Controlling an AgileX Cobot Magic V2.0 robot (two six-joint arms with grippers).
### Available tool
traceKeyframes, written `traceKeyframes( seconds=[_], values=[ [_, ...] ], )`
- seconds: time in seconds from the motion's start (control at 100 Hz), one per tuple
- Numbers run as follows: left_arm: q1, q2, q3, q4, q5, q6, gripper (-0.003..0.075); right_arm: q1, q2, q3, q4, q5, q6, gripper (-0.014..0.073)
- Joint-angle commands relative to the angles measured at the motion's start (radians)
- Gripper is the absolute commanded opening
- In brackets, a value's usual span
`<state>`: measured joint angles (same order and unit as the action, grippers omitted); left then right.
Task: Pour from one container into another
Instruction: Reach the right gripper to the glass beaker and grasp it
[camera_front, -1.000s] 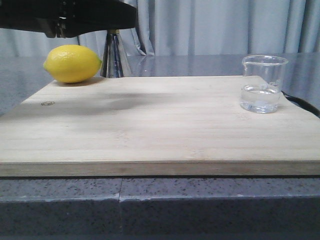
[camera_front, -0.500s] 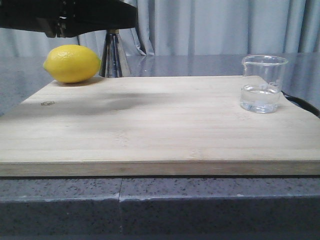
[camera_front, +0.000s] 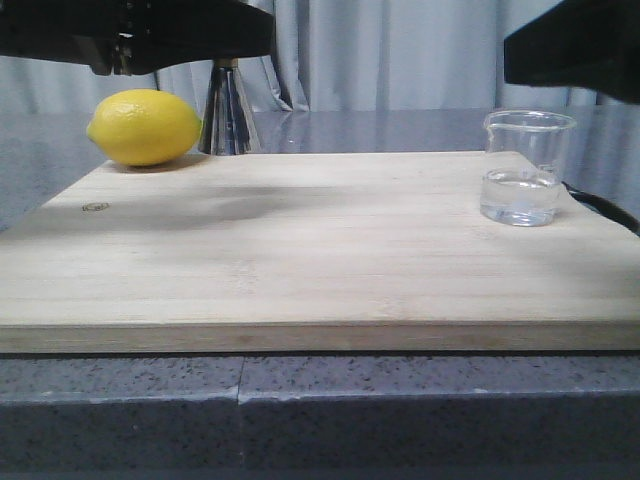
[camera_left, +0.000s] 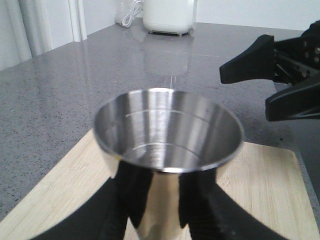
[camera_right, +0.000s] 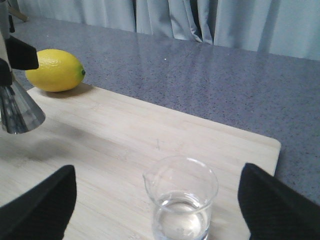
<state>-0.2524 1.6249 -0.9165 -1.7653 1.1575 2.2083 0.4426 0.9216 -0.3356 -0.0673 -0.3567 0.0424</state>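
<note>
Figure: approach to the pour. The left gripper (camera_left: 160, 220) is closed about the waist of the jigger (camera_left: 167, 150), which I hold upright and, as the right wrist view suggests, lifted clear of the cutting board (camera_front: 300, 250) near its far left corner, just beside the lemon (camera_front: 145, 127). In the left wrist view the jigger's upper cup looks empty. The beaker (camera_front: 528, 167) stands upright near the board's far right corner, about a third full of clear liquid, its pouring lip toward the left side of the board. The right gripper (camera_right: 157, 210) is spread wide, one finger on either side of the beaker and well apart from the glass, holding nothing.

Hazards, as I judge them:
(a) The beaker is smooth glass. A grip set too high, or off-centre, could let it slip or rotate once tilted.
(b) If one finger meets the wall before the other as I close, the beaker may skid toward the right edge or tip, spilling its contents.
(c) The jigger's mouth is a narrow target. A hurried tilt, or a lip turned away from it, would send liquid onto the board.
(d) The jigger is held close to the lemon, so any drift could knock it.
</note>
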Motion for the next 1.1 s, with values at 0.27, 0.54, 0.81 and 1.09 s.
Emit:
traceKeyframes(
  seconds=[0.27,0.54,0.81,1.09],
  values=[
    [-0.01,-0.044,-0.031,-0.083,0.099,-0.008,0.0228,0.001,0.188,0.02,0.007,-0.281,-0.002,0.0596],
    [-0.01,-0.044,-0.031,-0.083,0.099,-0.008,0.0228,0.001,0.329,0.02,0.029,-0.447,-0.002,0.0596],
    [-0.01,-0.044,-0.031,-0.083,0.099,-0.008,0.0228,0.001,0.406,0.02,0.031,-0.528,-0.002,0.0592],
    [-0.01,-0.044,-0.031,-0.083,0.099,-0.008,0.0228,0.001,0.424,0.02,0.034,-0.528,-0.002,0.0416]
  ],
)
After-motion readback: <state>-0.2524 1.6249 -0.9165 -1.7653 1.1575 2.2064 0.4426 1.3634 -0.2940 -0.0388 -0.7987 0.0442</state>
